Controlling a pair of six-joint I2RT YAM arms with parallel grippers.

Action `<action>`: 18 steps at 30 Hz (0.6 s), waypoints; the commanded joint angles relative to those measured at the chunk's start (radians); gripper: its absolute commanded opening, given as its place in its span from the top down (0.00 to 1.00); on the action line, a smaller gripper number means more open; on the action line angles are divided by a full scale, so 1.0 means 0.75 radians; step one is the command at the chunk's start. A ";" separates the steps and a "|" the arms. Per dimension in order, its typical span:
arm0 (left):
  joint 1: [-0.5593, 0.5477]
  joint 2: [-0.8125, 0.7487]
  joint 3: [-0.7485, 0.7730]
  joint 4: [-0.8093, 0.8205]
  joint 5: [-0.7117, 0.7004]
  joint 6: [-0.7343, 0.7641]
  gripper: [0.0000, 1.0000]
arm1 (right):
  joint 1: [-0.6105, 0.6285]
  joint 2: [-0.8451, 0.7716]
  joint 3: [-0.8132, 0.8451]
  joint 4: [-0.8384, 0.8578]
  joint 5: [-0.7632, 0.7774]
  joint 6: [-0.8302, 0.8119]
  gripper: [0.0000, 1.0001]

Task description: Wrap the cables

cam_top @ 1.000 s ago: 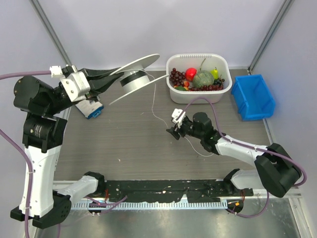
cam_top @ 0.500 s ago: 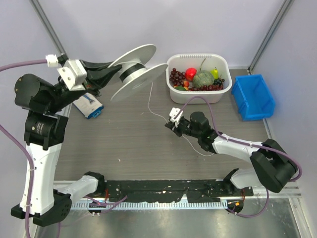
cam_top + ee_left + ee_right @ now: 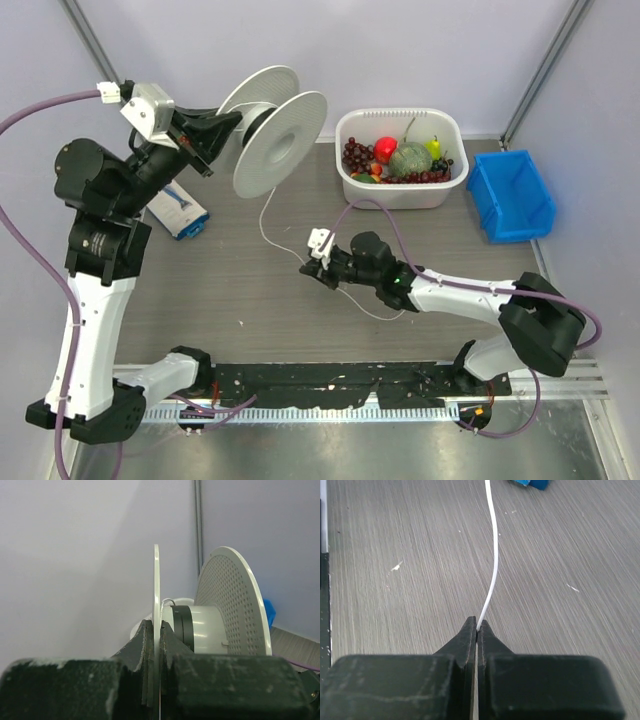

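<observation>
**Two robot arms, one holding up a spool, the other pinching a thin white cable**

Seen from above, a grey wood-grain bench (image 3: 240, 290) carries two arms bolted at its near edge. The left arm (image 3: 95, 290) reaches up and away toward the far left corner. The left jaws are clenched on the rim of one flange of a white plastic spool (image 3: 283, 142), holding it in the air above the bench. The spool is turned on its side, its two round flanges standing upright. The wrist camera shows the thin flange edge squeezed between the dark jaws, with a pale hub and a perforated second flange beyond.

A very thin white cable (image 3: 495, 555) drops from the spool, curves across the bench and passes between the right jaws – these are closed tight on it, low over the middle of the bench. A loose length trails on past the right arm (image 3: 460, 295) along the surface.

At the far side sits a white tub (image 3: 400, 198) of fruit, with a blue bin (image 3: 510, 195) just to its right. A blue-and-white box (image 3: 180, 212) lies near the left arm – well apart from the cable.
</observation>
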 commanded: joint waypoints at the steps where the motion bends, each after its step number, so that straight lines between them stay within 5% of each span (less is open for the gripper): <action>1: 0.004 -0.045 -0.023 0.178 -0.082 -0.058 1.00 | 0.054 0.057 0.156 0.014 0.035 0.020 0.99; 8: 0.002 -0.071 -0.132 0.178 -0.117 0.011 1.00 | 0.129 0.090 0.442 -0.143 0.074 0.049 0.99; 18: 0.000 -0.108 -0.291 0.172 -0.115 0.183 1.00 | 0.150 -0.084 0.559 -0.340 0.127 0.020 0.99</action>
